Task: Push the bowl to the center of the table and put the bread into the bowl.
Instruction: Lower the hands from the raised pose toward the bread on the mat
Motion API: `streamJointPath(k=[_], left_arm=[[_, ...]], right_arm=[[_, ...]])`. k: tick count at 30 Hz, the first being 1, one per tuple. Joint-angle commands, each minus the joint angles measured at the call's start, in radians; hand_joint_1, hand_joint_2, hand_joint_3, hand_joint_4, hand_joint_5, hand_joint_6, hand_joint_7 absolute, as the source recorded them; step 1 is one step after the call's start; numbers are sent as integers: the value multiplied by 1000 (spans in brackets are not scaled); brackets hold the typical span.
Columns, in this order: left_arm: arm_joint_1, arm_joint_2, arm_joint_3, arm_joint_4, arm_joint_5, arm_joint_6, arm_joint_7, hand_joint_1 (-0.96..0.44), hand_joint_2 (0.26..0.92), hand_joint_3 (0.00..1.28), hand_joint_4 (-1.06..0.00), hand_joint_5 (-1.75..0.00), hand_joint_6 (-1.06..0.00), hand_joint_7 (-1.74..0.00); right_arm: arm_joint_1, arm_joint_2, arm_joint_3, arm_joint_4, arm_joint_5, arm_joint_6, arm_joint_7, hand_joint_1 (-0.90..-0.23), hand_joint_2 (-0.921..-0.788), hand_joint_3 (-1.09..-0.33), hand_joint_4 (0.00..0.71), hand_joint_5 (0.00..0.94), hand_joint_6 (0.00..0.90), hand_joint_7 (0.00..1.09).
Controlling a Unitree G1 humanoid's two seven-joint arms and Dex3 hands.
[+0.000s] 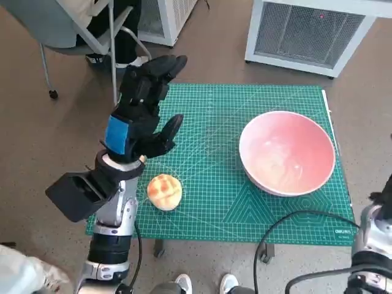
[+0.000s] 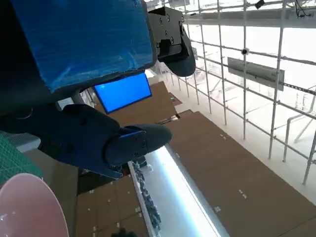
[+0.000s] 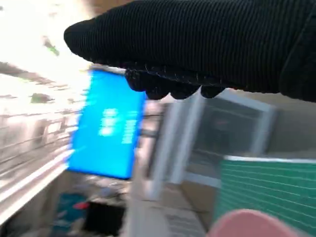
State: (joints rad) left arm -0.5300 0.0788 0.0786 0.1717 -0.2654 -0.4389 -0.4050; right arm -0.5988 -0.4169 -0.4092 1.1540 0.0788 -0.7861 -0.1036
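Observation:
A pink bowl (image 1: 286, 153) stands on the right part of the green cutting mat (image 1: 214, 110), close to its right edge. A round golden bread roll (image 1: 164, 192) lies near the mat's front left corner. My left hand (image 1: 139, 113) hangs raised over the mat's left side, behind the bread, fingers spread and holding nothing. In the left wrist view its black fingers (image 2: 123, 140) are apart, with the bowl's rim (image 2: 24, 207) beyond them. Only a dark bit of my right hand (image 1: 386, 190) shows, off the table's right side. The glove (image 3: 207, 44) is in focus, its fingers stretched out and holding nothing, to the right of the bowl (image 3: 252, 224).
A chair (image 1: 92, 30) with a person's legs stands behind the table's left corner. A white grilled cabinet (image 1: 306, 30) stands at the back right. Black cables (image 1: 288, 220) loop at the front right edge. Shoes (image 1: 184, 283) show below the table's front.

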Motion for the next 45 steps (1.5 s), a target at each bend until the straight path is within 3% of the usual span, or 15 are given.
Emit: streamJointPath(k=[1, 8, 14, 26, 45], left_arm=[[1, 12, 8, -4, -14, -3, -7, -351, 784, 638, 1, -570, 1, -894], [9, 19, 11, -18, -18, 1, -7, -346, 780, 641, 1, -576, 1, -897], [19, 27, 14, -34, -19, 4, -5, -343, 776, 642, 1, -578, 1, -898], [36, 42, 23, -57, -20, 8, 3, -333, 771, 645, 1, -587, 1, -899], [86, 54, 42, -129, -20, 49, 37, -312, 767, 650, 1, -582, 1, -918]], right_arm=[[-12, 33, 5, 75, 20, 71, 23, -517, -921, -782, 222, 0, 98, 406], [-35, 73, 0, 111, 44, 142, 40, -490, -921, -762, 248, 12, 112, 409], [-58, 102, 18, 127, 38, 185, 41, -494, -921, -769, 265, 17, 119, 412], [-124, 163, 19, 144, 55, 253, 94, -461, -921, -812, 259, 9, 115, 421], [-209, 237, 66, 161, 22, 321, 87, -509, -921, -813, 268, 8, 104, 459]])
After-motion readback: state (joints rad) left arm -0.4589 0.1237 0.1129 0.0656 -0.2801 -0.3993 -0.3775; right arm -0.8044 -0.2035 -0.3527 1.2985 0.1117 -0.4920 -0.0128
